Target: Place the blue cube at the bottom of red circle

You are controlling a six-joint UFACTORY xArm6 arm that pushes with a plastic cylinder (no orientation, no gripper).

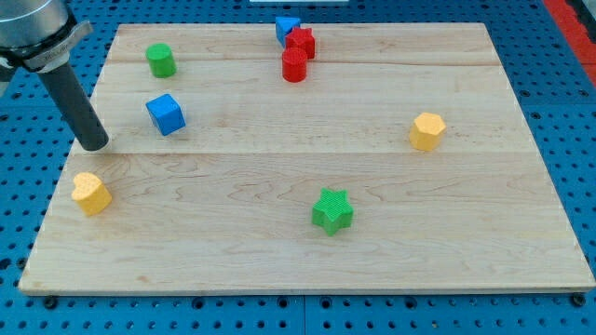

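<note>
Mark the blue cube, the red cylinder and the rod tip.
blue cube [166,114]: camera view, middle of its top face.
red cylinder [294,65]: camera view, centre of its body, just below the red star block.
my tip [95,145]: camera view, very end of the dark rod, left of the cube, not touching.
</note>
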